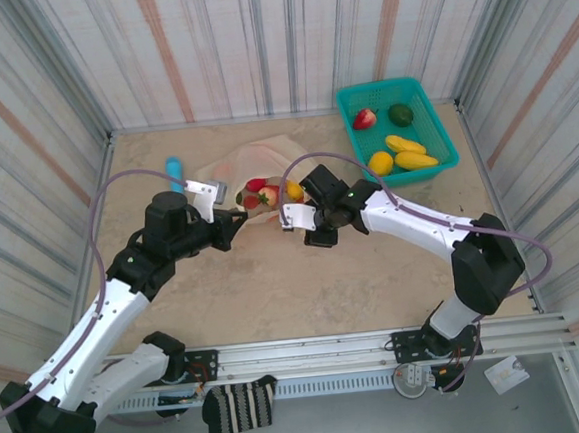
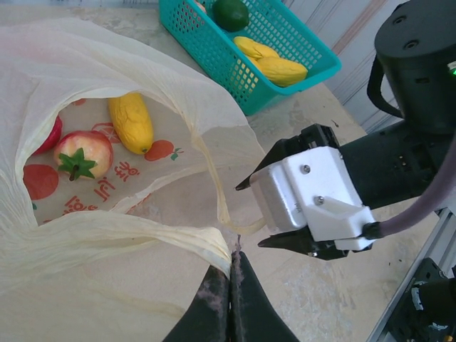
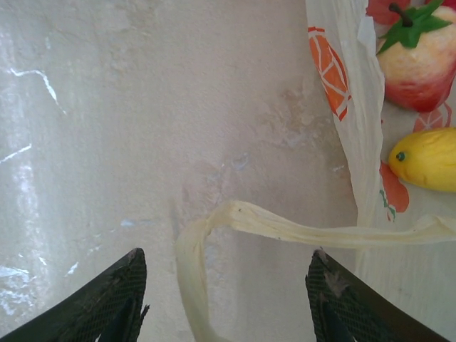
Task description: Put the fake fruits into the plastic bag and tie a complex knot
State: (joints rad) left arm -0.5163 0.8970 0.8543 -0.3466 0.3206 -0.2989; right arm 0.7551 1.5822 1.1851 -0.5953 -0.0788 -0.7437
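Striped corrugated walls close in a beige table [image 1: 304, 275]. The plastic bag [image 1: 228, 169] lies left of centre at the far side, mouth facing the arms. Inside it sit a red-and-cream apple [image 2: 84, 155], a yellow elongated fruit [image 2: 132, 121] and another red fruit [image 2: 48, 135] at the edge.

The left gripper [image 2: 229, 265] is clamped tight on the bag's near rim. The right gripper [image 3: 226, 285] stands just beside the mouth with its jaws spread and the bag's loop handle between them. The twisted loop handle [image 3: 214, 228] stands raised off the table in that gap.

At the far right corner, well apart from the bag, a teal basket [image 1: 439, 104] holds a strawberry [image 1: 364, 118], a green fruit [image 1: 400, 114] and yellow fruits [image 1: 410, 153]. A blue object [image 1: 174, 172] lies left of the bag.
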